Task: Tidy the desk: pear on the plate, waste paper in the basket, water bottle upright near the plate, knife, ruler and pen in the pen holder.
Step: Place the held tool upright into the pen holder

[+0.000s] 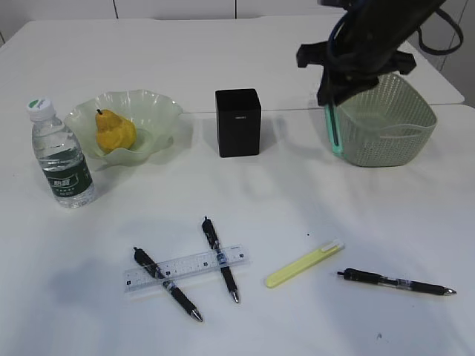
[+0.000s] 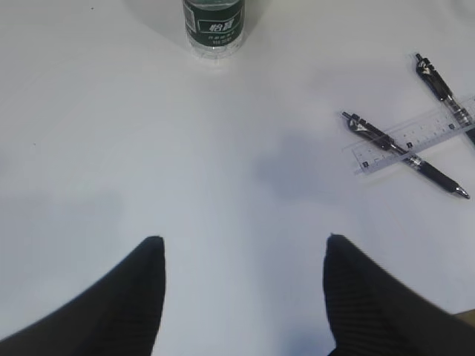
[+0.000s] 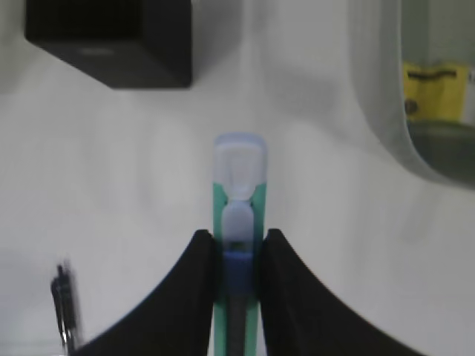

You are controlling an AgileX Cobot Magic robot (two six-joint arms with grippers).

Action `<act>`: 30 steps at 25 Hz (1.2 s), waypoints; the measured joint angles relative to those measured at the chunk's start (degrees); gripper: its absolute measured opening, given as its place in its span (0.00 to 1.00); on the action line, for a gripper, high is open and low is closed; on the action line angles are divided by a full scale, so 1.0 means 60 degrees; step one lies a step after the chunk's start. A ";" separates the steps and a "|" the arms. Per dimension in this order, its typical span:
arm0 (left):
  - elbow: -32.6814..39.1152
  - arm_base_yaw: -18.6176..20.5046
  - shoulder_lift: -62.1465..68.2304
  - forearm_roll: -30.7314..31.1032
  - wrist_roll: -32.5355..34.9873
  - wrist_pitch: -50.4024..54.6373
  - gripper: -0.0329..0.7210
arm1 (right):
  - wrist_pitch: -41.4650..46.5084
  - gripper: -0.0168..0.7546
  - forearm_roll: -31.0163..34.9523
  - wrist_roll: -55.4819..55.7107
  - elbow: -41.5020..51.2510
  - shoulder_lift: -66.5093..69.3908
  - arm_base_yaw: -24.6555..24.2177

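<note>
The pear (image 1: 113, 131) sat on the plate (image 1: 159, 111), the bottle (image 1: 62, 157) upright beside it, paper (image 3: 434, 90) binned; the right gripper (image 3: 237, 256) pinched the knife (image 3: 239, 194) near the basket (image 1: 386, 122), the left gripper (image 2: 241, 256) spread empty; ruler (image 1: 185, 268), pens unsorted.

Desk (image 1: 245, 200) looked smooth matt white; plate (image 1: 159, 111) glossy translucent glass (ruffled rim); basket (image 1: 415, 126) woven-look plastic; pen holder (image 1: 238, 122) matt blk; ruler (image 1: 185, 268) clear plastic.
</note>
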 joint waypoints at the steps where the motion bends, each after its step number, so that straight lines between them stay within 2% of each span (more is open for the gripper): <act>1: 0.0000 0.0000 0.0000 0.0000 0.0000 0.0000 0.66 | -0.0304 0.23 0.0056 -0.0087 -0.0110 0.0000 0.0039; 9: 0.0000 0.0000 0.0000 0.0000 0.0000 0.0015 0.66 | -0.2790 0.23 0.0973 -0.1982 -0.0364 0.0000 0.0178; 16: 0.0000 0.0000 0.0000 0.0000 0.0000 0.0035 0.66 | -0.4438 0.23 0.1127 -0.3668 -0.0364 0.0000 0.0178; 30: 0.0000 0.0000 0.0000 0.0000 0.0000 0.0053 0.66 | -0.6955 0.23 0.2112 -0.4079 -0.0364 0.0892 0.0262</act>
